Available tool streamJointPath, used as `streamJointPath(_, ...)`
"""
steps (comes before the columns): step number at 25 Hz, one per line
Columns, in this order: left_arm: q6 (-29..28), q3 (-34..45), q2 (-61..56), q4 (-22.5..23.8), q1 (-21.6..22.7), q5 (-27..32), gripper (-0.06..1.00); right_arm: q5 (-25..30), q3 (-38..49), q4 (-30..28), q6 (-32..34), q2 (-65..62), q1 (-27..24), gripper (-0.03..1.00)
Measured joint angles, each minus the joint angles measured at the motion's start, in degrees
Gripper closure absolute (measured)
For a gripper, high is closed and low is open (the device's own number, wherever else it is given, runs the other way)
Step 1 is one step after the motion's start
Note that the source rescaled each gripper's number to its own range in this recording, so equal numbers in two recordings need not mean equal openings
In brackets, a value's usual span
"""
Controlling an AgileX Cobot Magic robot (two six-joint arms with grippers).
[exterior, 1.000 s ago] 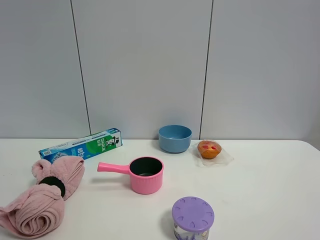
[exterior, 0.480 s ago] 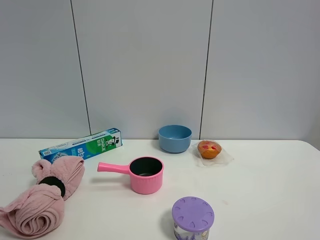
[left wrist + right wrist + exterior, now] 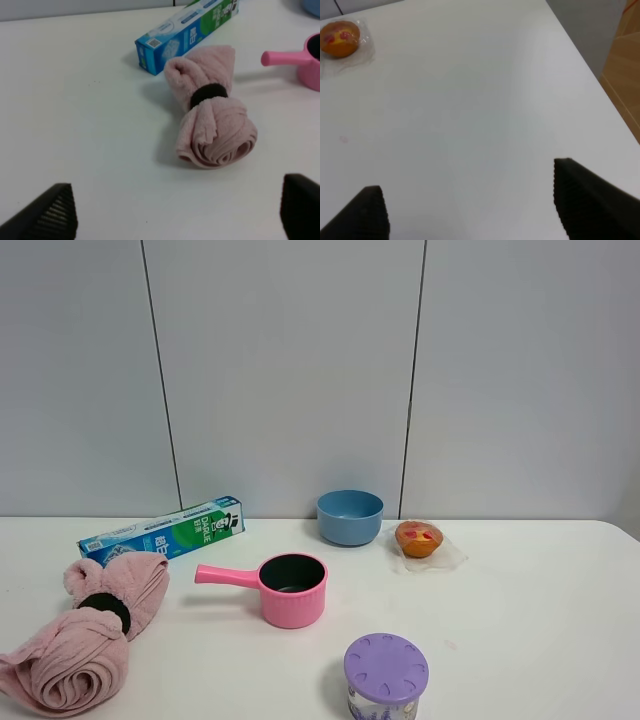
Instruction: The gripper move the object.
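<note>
The pink rolled towel bundle (image 3: 92, 633) with a black band around its middle lies on the white table at the front left. It also shows in the left wrist view (image 3: 212, 112), ahead of my left gripper (image 3: 175, 215), whose dark fingertips (image 3: 47, 212) stand wide apart and empty, some way short of the towel. My right gripper (image 3: 470, 205) is open and empty over bare table near the right edge. Neither arm shows in the exterior high view.
A blue-green toothpaste box (image 3: 162, 528) lies behind the towel. A pink saucepan (image 3: 280, 588) stands mid-table, a blue bowl (image 3: 350, 516) behind it, a wrapped muffin (image 3: 420, 539) to the right, a purple-lidded jar (image 3: 386, 675) at the front. The table's right edge (image 3: 590, 70) drops off.
</note>
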Motion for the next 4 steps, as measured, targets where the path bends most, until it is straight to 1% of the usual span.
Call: streamJointPath(4,0.00,0.00,0.00,0.00,0.00,0.00,-0.06,0.00,0.00,0.00,0.00,0.00,0.00,0.46)
